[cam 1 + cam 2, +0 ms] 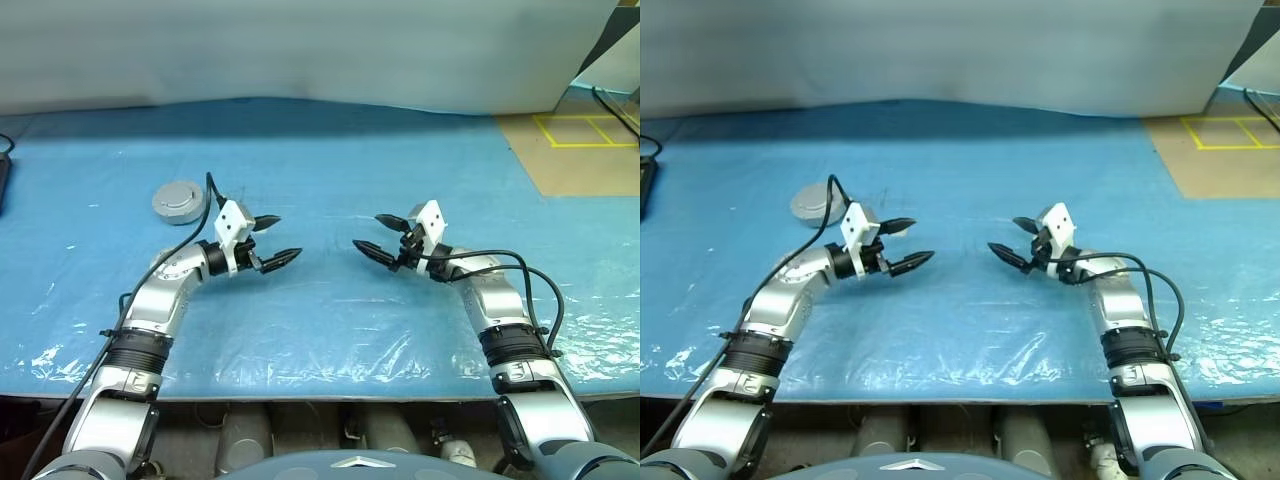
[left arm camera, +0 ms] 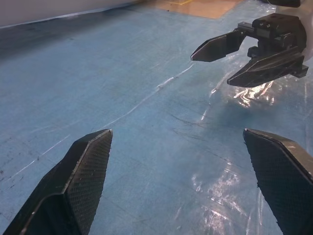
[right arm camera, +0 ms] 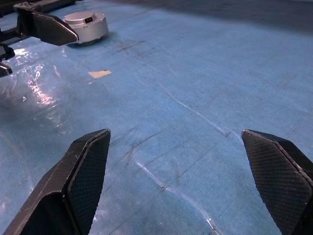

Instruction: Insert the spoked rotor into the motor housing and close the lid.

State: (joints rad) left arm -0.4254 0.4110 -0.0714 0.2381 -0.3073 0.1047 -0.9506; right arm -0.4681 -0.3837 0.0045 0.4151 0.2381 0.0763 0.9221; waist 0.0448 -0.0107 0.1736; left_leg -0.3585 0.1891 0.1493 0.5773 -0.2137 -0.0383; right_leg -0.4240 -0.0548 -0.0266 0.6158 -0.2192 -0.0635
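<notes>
A round silver-grey motor housing (image 3: 92, 32) stands on the blue table (image 1: 330, 150) at the back left, with the lid (image 1: 179, 197) lying on it, plain grey face and central boss up. The spoked rotor is hidden. My left gripper (image 1: 288, 237) hovers just right of the housing, open and empty, pointing toward the table's middle. Facing it, my right gripper (image 1: 367, 232) is open and empty too, a short gap between the two. From the left wrist I see the right gripper (image 2: 210, 69) ahead; from the right wrist, a left finger (image 3: 46, 27) beside the housing.
The blue cover is glossy and wrinkled along the front edge (image 1: 320, 370). A small tan scrap (image 3: 100, 74) lies on it near the housing. A tan board with yellow lines (image 1: 580, 150) sits at the back right, a dark object (image 1: 3, 180) at the left edge.
</notes>
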